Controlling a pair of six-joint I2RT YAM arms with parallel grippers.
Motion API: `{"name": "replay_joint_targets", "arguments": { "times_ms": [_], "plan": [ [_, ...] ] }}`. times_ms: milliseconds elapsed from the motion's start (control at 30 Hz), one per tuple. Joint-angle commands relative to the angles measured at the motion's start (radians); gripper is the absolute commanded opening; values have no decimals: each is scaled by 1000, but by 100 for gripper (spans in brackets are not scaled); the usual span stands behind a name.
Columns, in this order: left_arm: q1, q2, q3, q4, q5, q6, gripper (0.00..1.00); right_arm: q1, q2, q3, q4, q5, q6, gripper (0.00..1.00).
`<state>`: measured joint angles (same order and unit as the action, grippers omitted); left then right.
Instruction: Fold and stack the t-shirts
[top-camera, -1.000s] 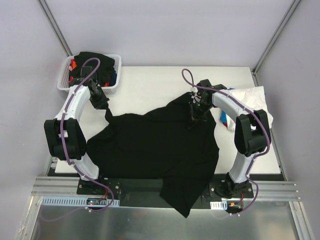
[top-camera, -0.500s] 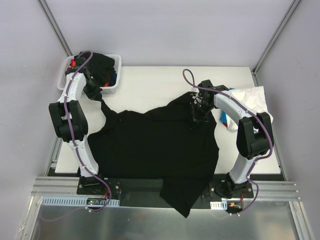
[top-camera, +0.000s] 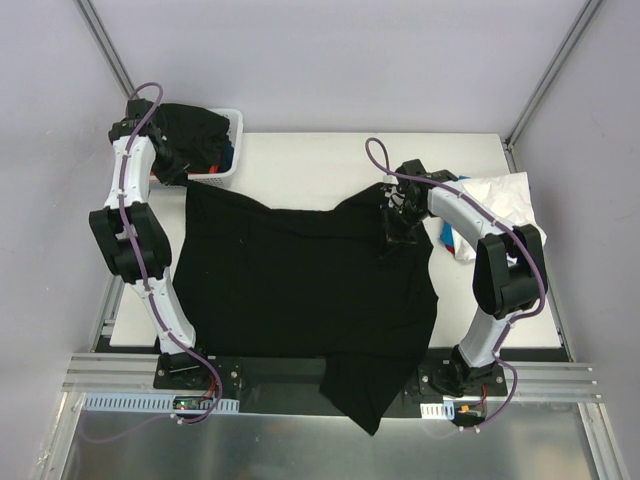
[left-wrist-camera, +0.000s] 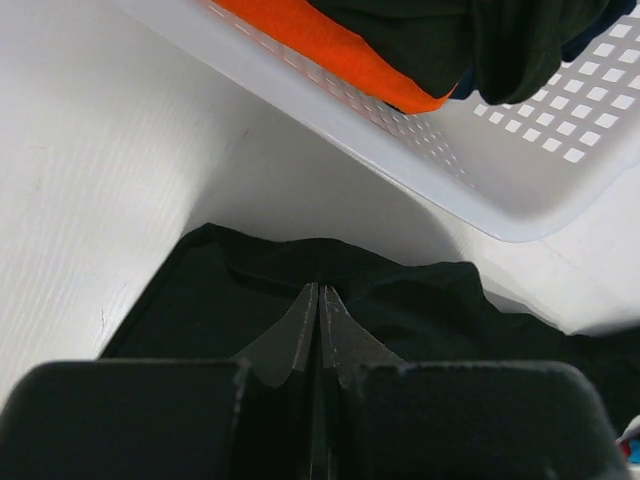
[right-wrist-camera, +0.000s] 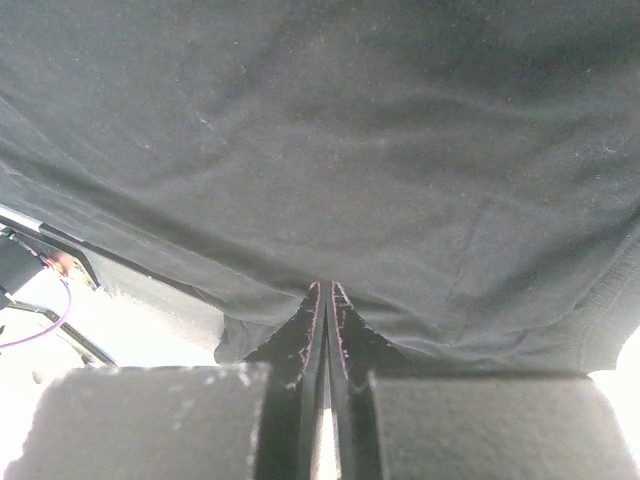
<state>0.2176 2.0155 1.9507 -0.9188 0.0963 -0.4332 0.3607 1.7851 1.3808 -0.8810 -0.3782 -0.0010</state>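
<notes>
A large black t-shirt lies spread across the white table, and its lower part hangs over the near edge. My left gripper is shut on the shirt's far left corner, right beside the basket. In the left wrist view the shut jaws pinch the black cloth. My right gripper is shut and empty above the shirt's far right part. In the right wrist view the jaws meet over the edge of the black cloth.
A white mesh basket at the far left corner holds more shirts, with black cloth on top. An orange shirt shows in it, close to my left gripper. White cloth lies at the right edge over blue and red cloth.
My left arm has pulled the shirt's left corner back and to the left, toward the basket, so the far edge now lies stretched out. The right arm has not moved.
</notes>
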Motion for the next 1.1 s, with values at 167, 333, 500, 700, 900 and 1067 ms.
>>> {"name": "replay_joint_targets", "arguments": {
  "times_ms": [167,333,500,700,900,1067],
  "plan": [
    [6,28,19,-34,-4,8,0,1,-20,27,-38,9,-11,1],
    [6,46,31,-34,-3,17,7,3,-15,32,-38,9,-10,1],
    [6,48,17,-34,6,16,69,1,-12,37,-38,19,-8,6],
    [-10,-30,-39,-22,60,-15,77,-138,49,110,-41,-16,-11,27],
    [-104,-153,-227,26,106,-36,76,-333,222,319,-75,-45,-34,41],
    [-205,-251,-383,63,91,-67,75,-384,335,464,-75,-79,-8,40]
  ]
}}
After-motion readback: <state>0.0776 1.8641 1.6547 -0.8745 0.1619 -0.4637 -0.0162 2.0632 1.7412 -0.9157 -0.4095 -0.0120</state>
